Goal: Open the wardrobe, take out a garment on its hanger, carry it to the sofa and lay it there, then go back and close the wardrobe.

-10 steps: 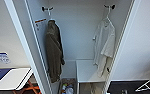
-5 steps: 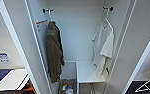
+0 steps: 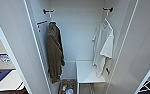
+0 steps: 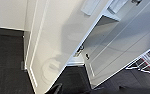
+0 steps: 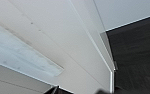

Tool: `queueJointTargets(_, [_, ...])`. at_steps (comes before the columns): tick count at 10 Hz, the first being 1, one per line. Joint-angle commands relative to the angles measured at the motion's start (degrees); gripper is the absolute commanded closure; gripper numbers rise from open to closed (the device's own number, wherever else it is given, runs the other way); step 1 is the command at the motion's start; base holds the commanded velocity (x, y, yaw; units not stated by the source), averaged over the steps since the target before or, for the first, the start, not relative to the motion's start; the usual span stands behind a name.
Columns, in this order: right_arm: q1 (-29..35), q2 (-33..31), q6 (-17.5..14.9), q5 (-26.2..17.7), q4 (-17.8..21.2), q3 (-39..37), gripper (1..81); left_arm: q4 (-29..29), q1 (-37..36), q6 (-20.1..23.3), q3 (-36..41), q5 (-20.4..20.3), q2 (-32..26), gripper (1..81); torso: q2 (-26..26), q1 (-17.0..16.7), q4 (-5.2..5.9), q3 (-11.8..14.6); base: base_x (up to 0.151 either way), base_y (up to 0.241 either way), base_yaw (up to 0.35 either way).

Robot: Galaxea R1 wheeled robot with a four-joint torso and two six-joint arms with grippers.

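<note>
The wardrobe doors have swung a bit wider open. The white T-shirt [image 3: 104, 47] hangs on its hanger [image 3: 105, 21] inside, right of the brown jacket [image 3: 54, 52]. You cannot tell either pincer's state.

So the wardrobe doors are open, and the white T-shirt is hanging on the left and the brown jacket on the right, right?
Not quite. The wardrobe is open, but the sides are swapped: in the head view the white T-shirt hangs on the right, from a hanger on a dark hook, and the brown jacket hangs on the left.
</note>
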Motion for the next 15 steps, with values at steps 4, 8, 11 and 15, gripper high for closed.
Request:
queueJointTargets(4, [-14.7,36.2,7.93,-4.2,2.45,-39.41,1.0,-9.6,5.66,-5.62,-44.19,6.21,38.33,1.0,-0.02,-0.02,0.0,0.02,0.0,0.0,0.0])
queueJointTargets(8, [-18.4,47.1,6.61,-9.49,-5.97,-47.04,1.0,-8.99,4.52,-5.53,-59.52,13.36,51.62,1.0,-0.04,-0.04,0.0,0.02,0.0,0.0,0.0])
queueJointTargets(11, [-19.8,56.25,6.61,-11.95,-11.79,-58.72,1.0,-9.43,3.02,-5.44,-67.43,21.88,57.96,1.0,-0.09,-0.09,0.0,0.04,0.0,0.0,0.0])
queueJointTargets(15, [-23.49,64.96,6.52,-12.04,-12.5,-71.67,1.0,-9.34,1.18,-5.09,-68.58,33.41,62.19,1.0,-0.11,-0.11,0.0,0.09,0.0,0.0,0.0])
